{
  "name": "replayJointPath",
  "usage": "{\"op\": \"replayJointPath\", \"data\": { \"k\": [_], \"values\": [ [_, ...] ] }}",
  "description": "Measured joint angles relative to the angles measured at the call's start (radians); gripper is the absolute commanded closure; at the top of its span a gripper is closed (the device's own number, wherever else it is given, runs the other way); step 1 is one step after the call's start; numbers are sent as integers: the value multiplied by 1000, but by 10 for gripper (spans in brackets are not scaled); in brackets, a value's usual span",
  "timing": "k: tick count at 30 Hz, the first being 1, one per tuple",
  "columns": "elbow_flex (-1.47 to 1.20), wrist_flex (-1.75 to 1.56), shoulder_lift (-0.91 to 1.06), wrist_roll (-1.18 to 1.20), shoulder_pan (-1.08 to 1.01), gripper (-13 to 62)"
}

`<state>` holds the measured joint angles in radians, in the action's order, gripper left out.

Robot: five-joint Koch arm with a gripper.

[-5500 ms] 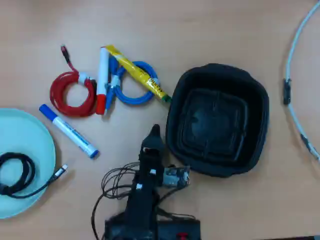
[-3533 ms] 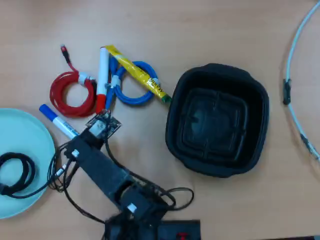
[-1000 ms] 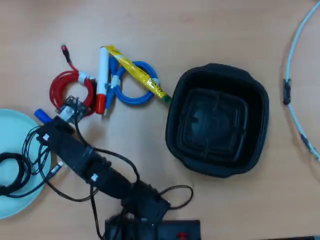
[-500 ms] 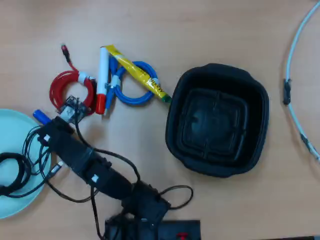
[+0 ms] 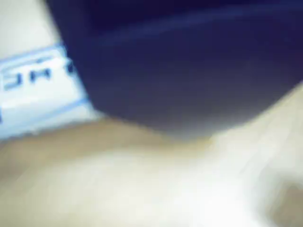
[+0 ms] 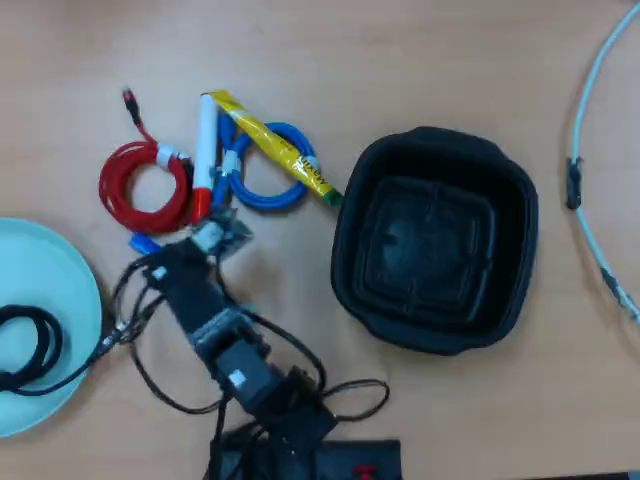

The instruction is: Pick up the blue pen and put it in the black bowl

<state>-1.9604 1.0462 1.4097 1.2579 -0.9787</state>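
- Since the wrist view is badly blurred, the jaws' state cannot be told; overhead, the gripper [image 6: 207, 236] is only a pale block at the arm's tip, with no gap to read.
- Pen [image 6: 143, 243]: overhead, only a short blue end shows, at 9 o'clock of the gripper and near the plate [image 6: 60, 300] rim. The rest is hidden under the arm.
- Wrist view: white barrel with blue print [image 5: 33, 80] at 9 o'clock, very close to the lens. The dark blue mass beside it is too blurred to name.
- Whether the pen is on the table or already between the jaws cannot be told.
- Handling, by judgement: light, stiff, smooth round plastic that is likely to roll or slip. Best grip is across the barrel near mid-length, so it hangs level.
- Clutter close by at 12 o'clock: red-capped marker [image 6: 205, 150], red cable [image 6: 140, 185], blue cable [image 6: 265, 175] and yellow tube [image 6: 275, 150].
- Bowl [image 6: 435, 240]: 3 o'clock of the gripper, well apart, empty and wide-mouthed. The pen looks longer than the floor, so it may rest slanted.
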Motion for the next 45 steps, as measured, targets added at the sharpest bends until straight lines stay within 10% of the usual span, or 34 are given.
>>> {"op": "replayJointPath", "data": {
  "k": [45],
  "values": [
    [216,253,249,-726,-67,555]
  ]
}}
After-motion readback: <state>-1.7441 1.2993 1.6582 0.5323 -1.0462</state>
